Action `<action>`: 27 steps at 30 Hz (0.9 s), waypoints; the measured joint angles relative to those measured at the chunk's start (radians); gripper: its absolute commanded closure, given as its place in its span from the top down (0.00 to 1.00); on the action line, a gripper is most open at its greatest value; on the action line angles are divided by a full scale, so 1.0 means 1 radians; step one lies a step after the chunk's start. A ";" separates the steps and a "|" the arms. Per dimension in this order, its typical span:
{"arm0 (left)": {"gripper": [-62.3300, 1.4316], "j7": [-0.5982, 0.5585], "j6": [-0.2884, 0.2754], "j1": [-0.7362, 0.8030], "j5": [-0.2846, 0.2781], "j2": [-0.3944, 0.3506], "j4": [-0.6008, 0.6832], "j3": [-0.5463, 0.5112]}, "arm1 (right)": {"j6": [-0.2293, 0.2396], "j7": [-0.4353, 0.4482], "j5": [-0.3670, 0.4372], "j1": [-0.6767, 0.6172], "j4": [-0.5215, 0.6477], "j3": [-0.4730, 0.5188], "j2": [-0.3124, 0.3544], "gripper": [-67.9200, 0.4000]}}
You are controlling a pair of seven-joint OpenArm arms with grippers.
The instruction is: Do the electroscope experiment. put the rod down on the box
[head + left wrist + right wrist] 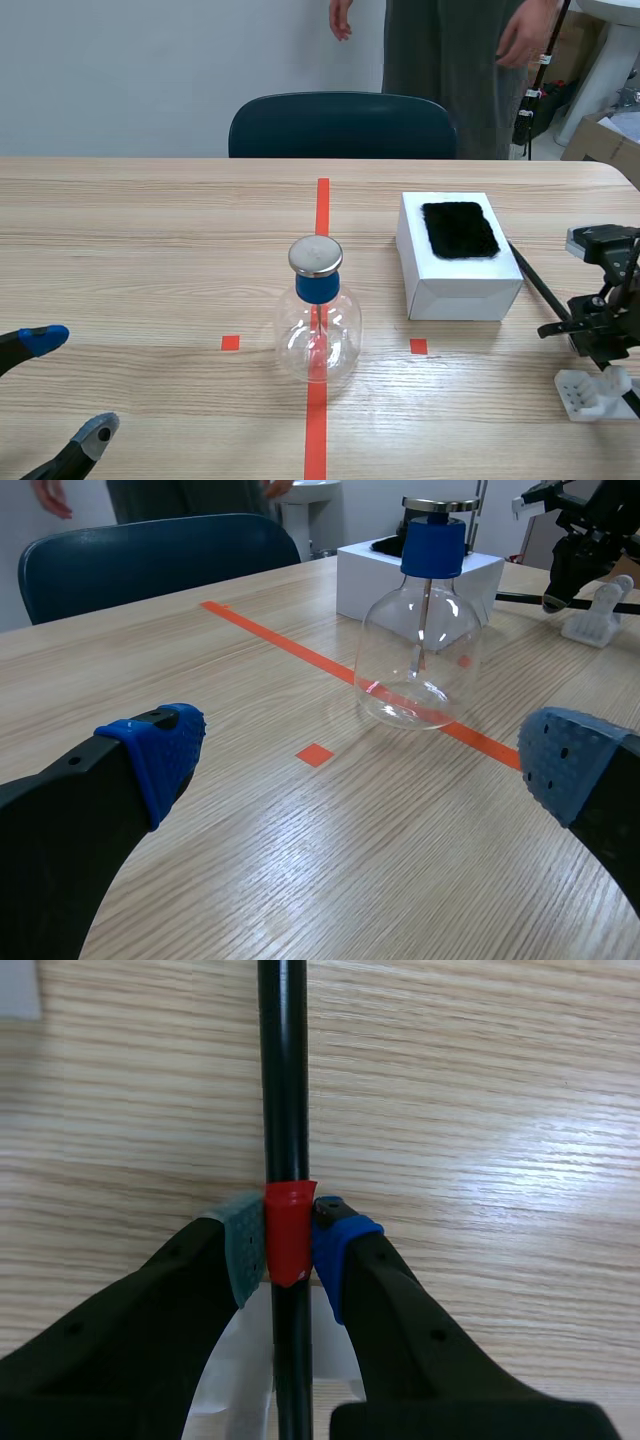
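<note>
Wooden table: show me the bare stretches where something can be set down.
Widest bare stretch: the light wooden table between the open left gripper and the clear glass flask with a blue stopper. A narrower gap lies between flask and white cardboard box. Crowded: beside the box, where the right gripper holds the thin black rod by a white plastic holder.

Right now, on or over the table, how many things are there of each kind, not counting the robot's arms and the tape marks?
Glass flask with blue stopper: 1
White box: 1
Black cloth on the box: 1
Black rod, in the right gripper: 1
Small white holder: 1
Total: 5
</note>
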 measured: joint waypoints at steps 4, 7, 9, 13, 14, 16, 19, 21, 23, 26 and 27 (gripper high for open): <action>1.00 0.000 0.000 0.000 0.000 0.000 0.000 0.000 | 0.021 -0.018 0.040 -0.001 -0.001 0.000 0.021 0.13; 1.00 0.000 0.000 0.000 0.000 0.000 0.000 0.000 | 0.021 -0.034 0.048 -0.001 -0.001 0.000 0.025 0.13; 1.00 0.000 0.000 0.000 0.000 0.000 0.000 0.000 | 0.021 -0.044 0.050 -0.001 -0.001 0.000 0.027 0.17; 1.00 0.000 0.000 0.000 0.000 0.000 0.000 0.000 | 0.021 -0.044 0.060 -0.002 -0.001 0.000 0.026 0.27; 1.00 0.000 0.000 0.000 0.000 0.000 0.000 0.000 | 0.021 -0.044 0.065 -0.002 -0.001 0.000 0.026 0.29; 1.00 0.000 0.000 0.000 0.000 0.000 0.000 0.000 | 0.021 -0.044 0.065 -0.002 -0.001 0.000 0.025 0.33; 1.00 0.000 0.000 0.000 0.000 0.000 0.000 0.000 | 0.021 -0.044 0.066 -0.002 -0.001 0.000 0.024 0.39; 1.00 0.000 0.000 0.000 0.000 0.000 0.000 0.000 | 0.021 -0.044 0.066 -0.002 -0.001 0.000 0.024 0.44; 1.00 0.000 0.000 0.000 0.000 0.000 0.000 0.000 | 0.015 -0.044 0.066 -0.002 -0.001 0.000 0.024 0.51; 1.00 0.000 0.000 0.000 0.000 0.000 0.000 0.000 | 0.014 -0.045 0.066 -0.002 -0.001 0.000 0.027 0.60; 1.00 0.000 0.000 0.000 0.000 0.000 0.000 0.000 | 0.014 -0.046 0.066 -0.002 -0.001 0.000 0.027 0.62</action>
